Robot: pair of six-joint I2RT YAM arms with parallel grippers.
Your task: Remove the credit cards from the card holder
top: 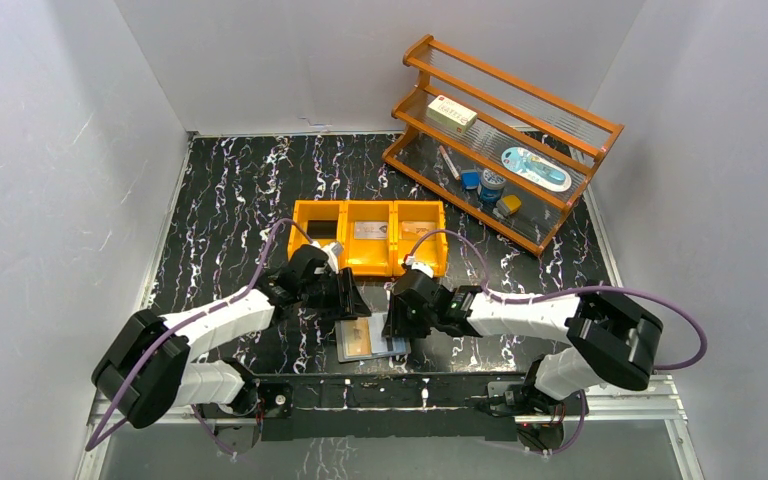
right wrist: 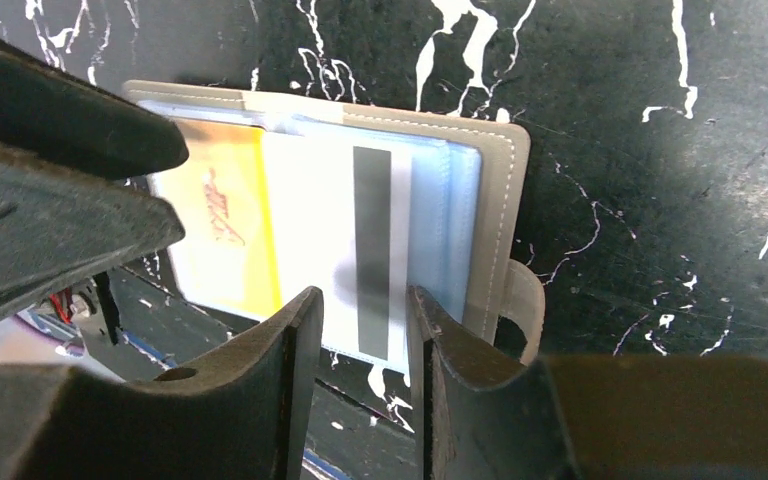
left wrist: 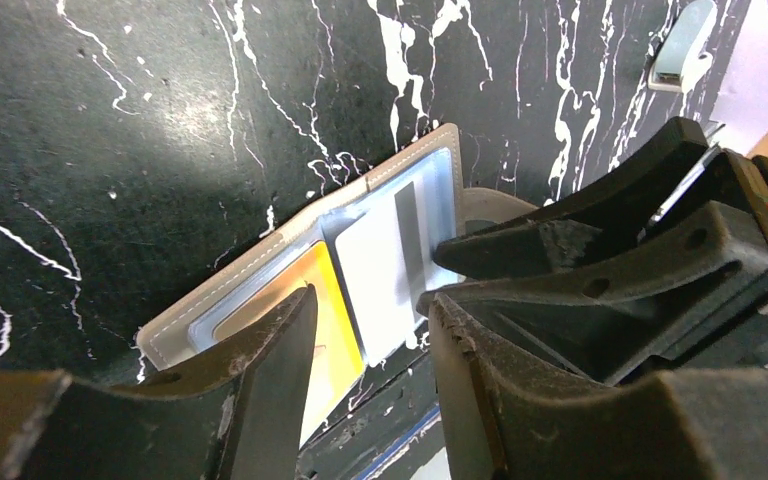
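Observation:
The card holder lies open and flat near the table's front edge, with a grey cover and pale blue lining. A tan-orange card sits in its left leaf. A silvery-white card with a grey stripe sticks out of the right leaf toward the front edge. A black card lies in the orange bin's left compartment. My left gripper is open above the orange card. My right gripper is open with its jaws either side of the striped card's protruding end. The two grippers nearly touch.
An orange three-compartment bin stands just behind the grippers. A wooden rack at the back right holds a cream box and small items. The metal rail of the front edge is right below the holder.

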